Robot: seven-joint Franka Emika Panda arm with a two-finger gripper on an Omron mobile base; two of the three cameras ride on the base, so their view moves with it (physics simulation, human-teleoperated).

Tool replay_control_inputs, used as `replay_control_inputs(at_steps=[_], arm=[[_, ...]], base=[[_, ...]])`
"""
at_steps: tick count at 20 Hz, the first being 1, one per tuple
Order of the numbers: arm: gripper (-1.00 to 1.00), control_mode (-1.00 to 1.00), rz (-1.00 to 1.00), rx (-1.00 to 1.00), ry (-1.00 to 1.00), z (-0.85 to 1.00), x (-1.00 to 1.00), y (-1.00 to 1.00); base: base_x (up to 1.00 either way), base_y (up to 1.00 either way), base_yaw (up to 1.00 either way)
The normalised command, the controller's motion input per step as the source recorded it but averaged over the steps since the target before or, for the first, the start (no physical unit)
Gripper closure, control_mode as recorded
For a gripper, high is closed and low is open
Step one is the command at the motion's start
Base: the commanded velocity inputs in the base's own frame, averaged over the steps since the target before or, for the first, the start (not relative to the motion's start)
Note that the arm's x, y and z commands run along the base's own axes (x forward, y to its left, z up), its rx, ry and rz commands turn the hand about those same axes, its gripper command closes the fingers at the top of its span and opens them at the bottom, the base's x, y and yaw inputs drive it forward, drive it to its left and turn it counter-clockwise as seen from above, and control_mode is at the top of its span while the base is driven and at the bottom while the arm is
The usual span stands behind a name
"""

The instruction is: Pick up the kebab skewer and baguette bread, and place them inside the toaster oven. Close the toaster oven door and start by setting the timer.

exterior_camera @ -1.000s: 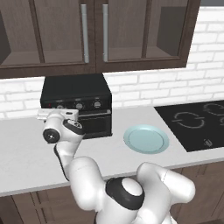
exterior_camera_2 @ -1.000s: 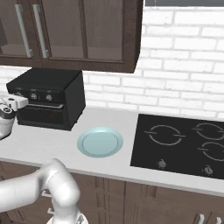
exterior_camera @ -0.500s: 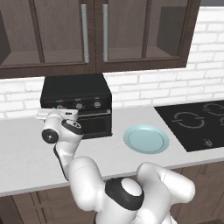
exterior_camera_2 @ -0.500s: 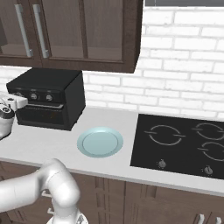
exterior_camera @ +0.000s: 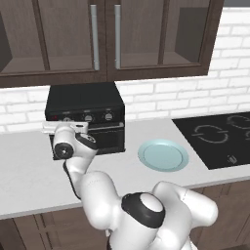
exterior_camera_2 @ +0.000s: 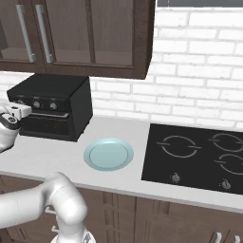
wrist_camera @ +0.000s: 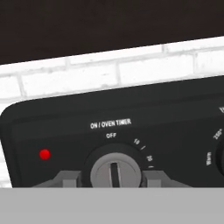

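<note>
The black toaster oven point(exterior_camera: 85, 105) point(exterior_camera_2: 52, 102) stands on the counter against the brick wall, with its door point(exterior_camera: 107, 139) point(exterior_camera_2: 47, 126) shut. My gripper point(exterior_camera: 66, 128) point(exterior_camera_2: 19, 111) is pressed up to the left end of the knob panel. In the hand view the timer knob point(wrist_camera: 114, 168) sits between my fingers point(wrist_camera: 68, 178), which rest against its two sides. Its pointer stands upright at OFF, and a red lamp point(wrist_camera: 44, 154) glows to its left. The gripper point(wrist_camera: 114, 181) is shut on that knob. The kebab skewer and the baguette bread are hidden.
A pale blue plate point(exterior_camera: 162, 155) point(exterior_camera_2: 108, 154) lies bare on the counter to the right of the oven. Further right is a black cooktop point(exterior_camera: 219, 136) point(exterior_camera_2: 199, 152). Dark wall cabinets point(exterior_camera: 105, 36) hang above the oven.
</note>
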Motion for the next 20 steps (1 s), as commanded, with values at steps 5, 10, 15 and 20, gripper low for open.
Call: replay_control_inputs(at_steps=[5,10,15,20], arm=[[1.00,-1.00,0.06,0.04,0.00,0.00,0.00,-0.06],[1.00,-1.00,0.02,0.00,0.00,0.00,0.00,0.00],[1.00,-1.00,0.00,0.02,0.00,0.00,0.00,0.00],[1.00,-1.00,-0.01,0.09,0.00,-0.01,-0.01,0.00]], base=[[0.00,0.00,0.00],[0.00,0.00,0.00],[0.00,0.00,0.00],[0.00,0.00,0.00]])
